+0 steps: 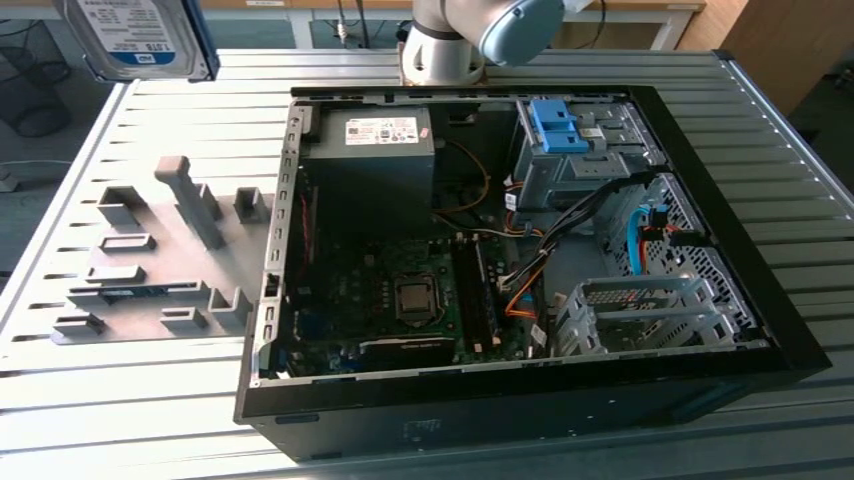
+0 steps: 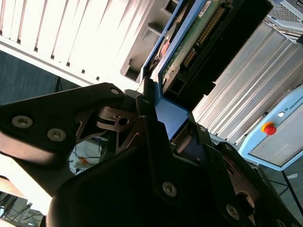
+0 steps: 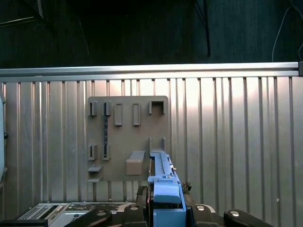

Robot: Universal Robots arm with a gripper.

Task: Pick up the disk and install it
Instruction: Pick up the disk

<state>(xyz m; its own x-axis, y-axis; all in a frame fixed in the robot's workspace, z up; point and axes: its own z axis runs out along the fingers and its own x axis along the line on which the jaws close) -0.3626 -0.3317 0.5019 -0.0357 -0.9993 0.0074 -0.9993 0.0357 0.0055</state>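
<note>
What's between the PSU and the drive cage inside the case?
In the exterior view, an orange cable loops through the gap between the PSU and the drive cage, with darker cables lower down.

You can see a white-and-blue label with dark print on the disk, up at the exterior view's left. A white sticker with tiny print sits on the grey box inside the computer case. In the second wrist view, dark letters stand on a pale blue teach pendant, near its red button.
</note>
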